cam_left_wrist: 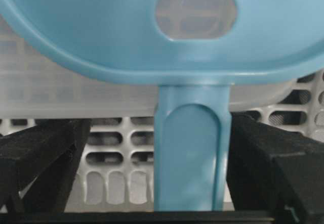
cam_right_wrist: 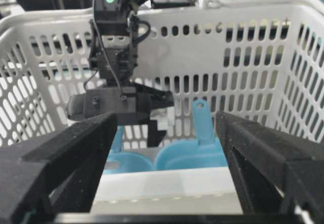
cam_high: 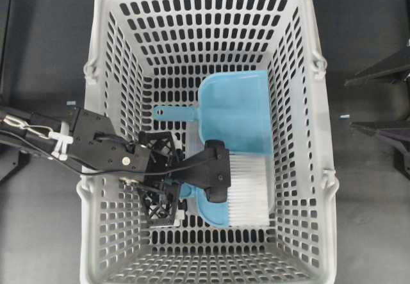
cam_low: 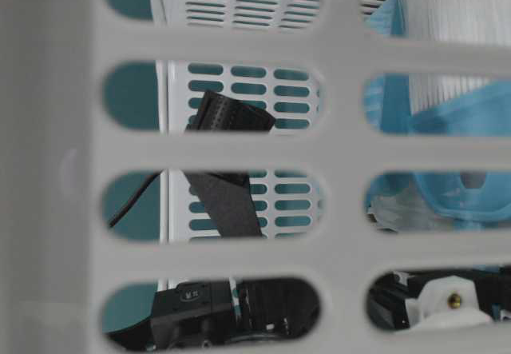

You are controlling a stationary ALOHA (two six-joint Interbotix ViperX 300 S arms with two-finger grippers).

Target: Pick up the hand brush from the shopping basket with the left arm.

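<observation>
Between the open left hand point(cam_left_wrist: 157, 168) fingers, hand brush point(cam_left_wrist: 190, 153) handle, unlabelled.

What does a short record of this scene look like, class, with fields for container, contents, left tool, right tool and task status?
container: grey basket, slotted walls and floor
contents: blue brush with white bristles; blue dustpan beside it
left tool: inside the basket, open, its fingers either side of the brush handle, not closed on it
right tool: open, holding nothing, facing the basket from outside
task status: brush not yet gripped or lifted
</observation>
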